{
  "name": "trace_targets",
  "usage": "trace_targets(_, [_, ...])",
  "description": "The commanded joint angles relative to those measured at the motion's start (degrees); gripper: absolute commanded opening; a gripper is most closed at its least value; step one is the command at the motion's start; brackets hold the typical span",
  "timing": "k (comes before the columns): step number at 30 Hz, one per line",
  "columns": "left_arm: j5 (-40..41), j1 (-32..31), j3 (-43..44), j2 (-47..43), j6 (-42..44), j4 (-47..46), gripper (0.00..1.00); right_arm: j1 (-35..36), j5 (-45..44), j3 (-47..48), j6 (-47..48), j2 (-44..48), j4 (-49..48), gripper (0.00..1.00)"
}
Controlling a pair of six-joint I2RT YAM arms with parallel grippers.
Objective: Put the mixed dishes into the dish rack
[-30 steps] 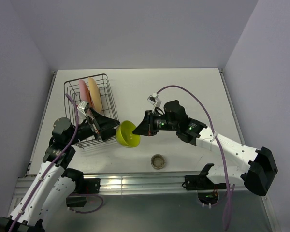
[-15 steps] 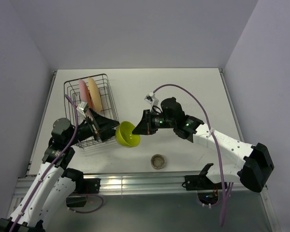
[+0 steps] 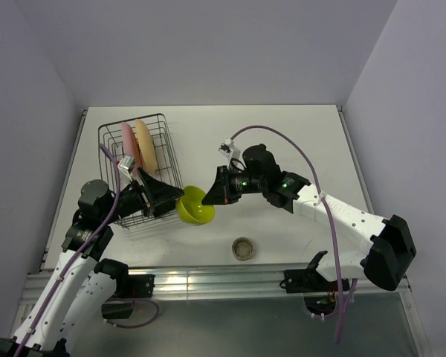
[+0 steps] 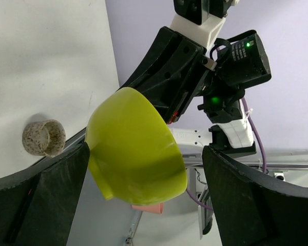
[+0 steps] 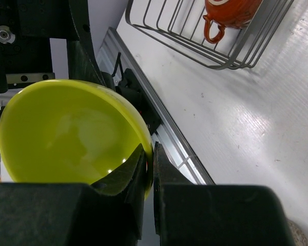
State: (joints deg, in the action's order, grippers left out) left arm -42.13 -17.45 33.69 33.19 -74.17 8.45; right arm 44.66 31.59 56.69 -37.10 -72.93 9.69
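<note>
My right gripper (image 3: 210, 195) (image 5: 153, 169) is shut on the rim of the lime-green bowl (image 3: 194, 206) (image 5: 66, 133) and holds it tilted in the air beside the dish rack (image 3: 137, 169). The left gripper (image 3: 171, 199) (image 4: 143, 205) is open, its fingers (image 4: 41, 200) spread on either side of the bowl (image 4: 136, 151) with a gap to each. A pink plate (image 3: 128, 141) and a yellow-orange plate (image 3: 146, 146) stand upright in the rack. A red-orange mug (image 5: 231, 13) lies in the rack (image 5: 195, 41). The grey-beige cup (image 3: 243, 248) (image 4: 43, 137) stands on the table.
The white table (image 3: 282, 141) ends at a metal rail (image 3: 208, 279) along the near edge, just in front of the cup. Purple walls close in the back and sides. A purple cable (image 3: 282, 137) arcs over the right arm.
The right arm has carried the bowl a little to the left, deeper between the left gripper's open fingers. The left arm has barely shifted.
</note>
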Motion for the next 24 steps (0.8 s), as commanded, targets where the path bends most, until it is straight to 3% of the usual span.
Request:
trace_targets(1, [-3.6,-0.7,2.0,-0.8,2.3,2.8,0.98,-1.6,-3.5,3.8,-0.2,0.5,-3.9,0.00])
trace_targets(15, [-1.0,-0.8,2.9,-0.4,4.7,6.0,0.99,-1.8,-6.8,5.1,1.7,3.0,0.0,0.00])
trace_targets(24, [0.2,-0.8,2.9,0.5,3.6,3.5,0.99,-1.8,-4.5,2.1,-0.6,2.3,-3.9,0.00])
